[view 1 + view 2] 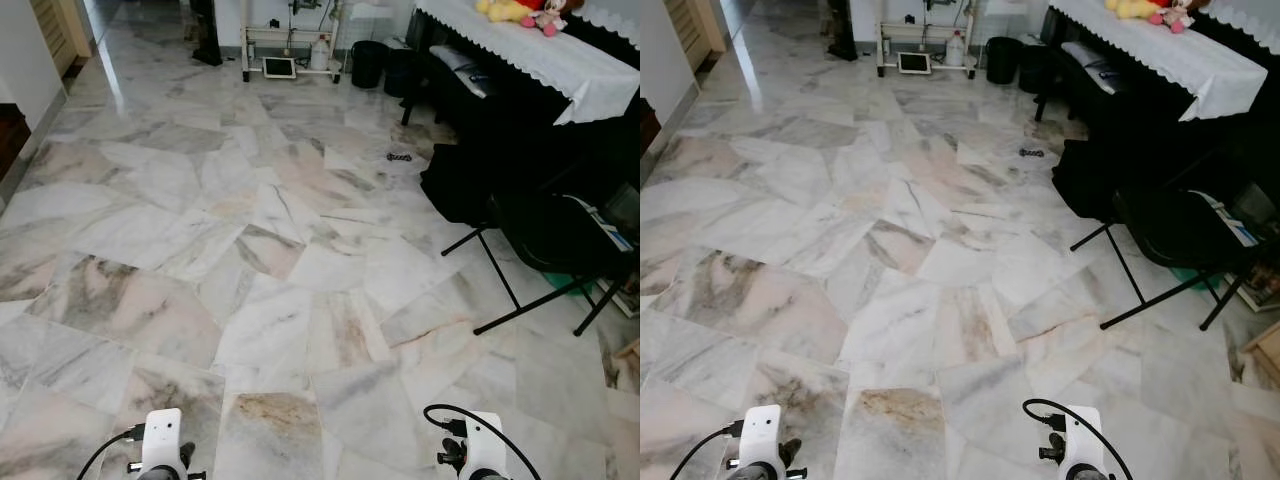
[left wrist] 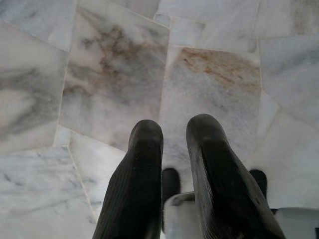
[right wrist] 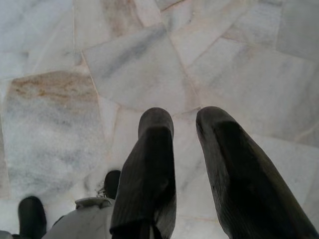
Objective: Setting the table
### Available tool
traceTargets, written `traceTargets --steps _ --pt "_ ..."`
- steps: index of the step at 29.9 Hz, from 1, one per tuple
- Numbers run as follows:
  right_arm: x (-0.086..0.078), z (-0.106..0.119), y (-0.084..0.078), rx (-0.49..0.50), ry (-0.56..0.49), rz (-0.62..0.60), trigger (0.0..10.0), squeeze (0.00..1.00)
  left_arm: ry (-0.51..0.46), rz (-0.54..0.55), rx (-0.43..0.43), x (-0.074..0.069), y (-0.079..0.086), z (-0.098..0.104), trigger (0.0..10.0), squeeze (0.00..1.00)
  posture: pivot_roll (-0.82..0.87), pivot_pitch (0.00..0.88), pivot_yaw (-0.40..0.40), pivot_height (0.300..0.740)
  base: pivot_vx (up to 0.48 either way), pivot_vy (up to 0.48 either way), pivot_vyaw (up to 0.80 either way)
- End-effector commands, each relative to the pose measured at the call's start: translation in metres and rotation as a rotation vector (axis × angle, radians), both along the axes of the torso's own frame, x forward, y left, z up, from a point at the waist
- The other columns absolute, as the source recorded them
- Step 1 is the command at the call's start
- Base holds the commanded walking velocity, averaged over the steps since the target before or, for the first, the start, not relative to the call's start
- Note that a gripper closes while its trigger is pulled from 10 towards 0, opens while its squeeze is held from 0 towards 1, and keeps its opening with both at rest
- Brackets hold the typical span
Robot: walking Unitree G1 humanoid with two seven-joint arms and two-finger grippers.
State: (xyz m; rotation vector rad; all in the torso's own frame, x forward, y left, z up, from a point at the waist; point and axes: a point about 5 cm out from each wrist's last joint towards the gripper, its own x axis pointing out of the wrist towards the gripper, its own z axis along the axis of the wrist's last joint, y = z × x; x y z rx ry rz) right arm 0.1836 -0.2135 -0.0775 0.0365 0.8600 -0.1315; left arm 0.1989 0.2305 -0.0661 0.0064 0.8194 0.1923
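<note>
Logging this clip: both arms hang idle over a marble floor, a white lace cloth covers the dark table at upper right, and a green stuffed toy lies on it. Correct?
One detail is off. The stuffed toy on the white lace cloth is yellow, not green, as the left eye view shows. The rest holds: both arms hang idle over the marble floor, and the cloth covers the dark table at upper right.

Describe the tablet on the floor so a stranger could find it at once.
Look across the marble floor to the white metal rack at the far wall. The tablet leans at its foot, beside a plastic jug: it alone is flat, with a dark frame round a pale screen.
</note>
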Motion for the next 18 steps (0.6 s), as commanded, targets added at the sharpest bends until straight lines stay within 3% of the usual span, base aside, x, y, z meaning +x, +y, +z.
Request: traceTargets --steps 1,5,9,14,18 --pt "-0.006 -0.004 0.002 0.020 0.024 -0.036 10.0 0.00 0.015 -0.012 0.011 -0.004 0.004 -0.001 10.0 0.00 0.18 0.000 -0.054 0.740 0.000 0.000 -0.74" --pt "-0.009 -0.008 0.013 0.047 0.044 -0.058 10.0 0.00 0.007 -0.042 0.048 0.003 0.015 0.006 10.0 0.00 0.18 0.000 -0.013 0.740 0.000 0.000 -0.74" --pt "-0.013 -0.010 0.018 0.059 0.062 -0.061 10.0 0.00 0.004 -0.062 0.066 0.006 0.018 0.008 10.0 0.00 0.18 0.000 -0.025 0.740 0.000 0.000 -0.74" --pt "-0.017 -0.012 0.025 0.050 0.068 0.030 10.0 0.00 0.003 -0.037 0.051 0.004 0.013 0.005 10.0 0.00 0.17 0.000 -0.043 0.740 0.000 0.000 -0.74" --pt "-0.015 -0.011 0.016 0.044 0.057 -0.032 10.0 0.00 0.028 -0.053 0.042 -0.004 0.005 -0.001 10.0 0.00 0.17 0.000 -0.034 0.740 0.000 0.000 -0.74"
